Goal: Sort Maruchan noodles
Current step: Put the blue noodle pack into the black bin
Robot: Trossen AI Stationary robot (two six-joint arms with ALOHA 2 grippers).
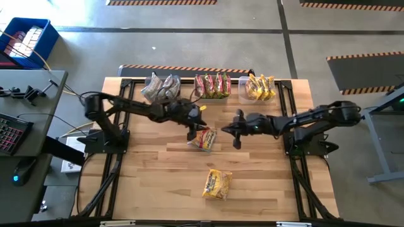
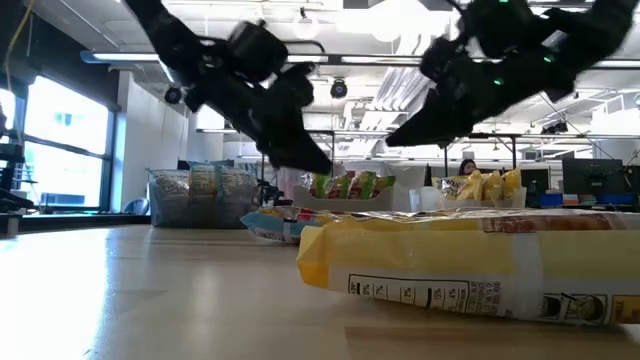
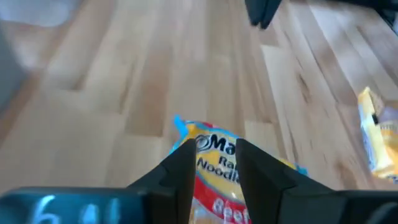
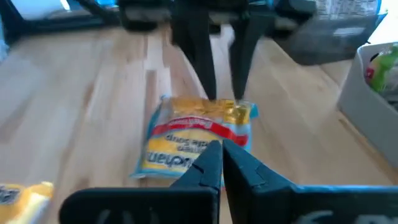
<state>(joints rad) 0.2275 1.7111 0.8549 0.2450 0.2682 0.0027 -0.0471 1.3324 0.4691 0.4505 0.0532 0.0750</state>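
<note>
Two dark, near-black jointed arms, built of slim tubular links with bulkier rounded joint housings, stand on black frame bases bolted to a wooden table, the left arm [image 1: 126,106] at 9 o'clock and the right arm [image 1: 315,118] at 3 o'clock. Each ends in a two-finger gripper: the left gripper [image 3: 211,163] shows tapered matte-black fingers [image 3: 177,171] above a glossy teal-tinted bar, and the right gripper [image 4: 222,163] has matching wedge-shaped black fingers [image 4: 202,171]. Small green indicator lights glow on the right arm's housing in the low view.
</note>
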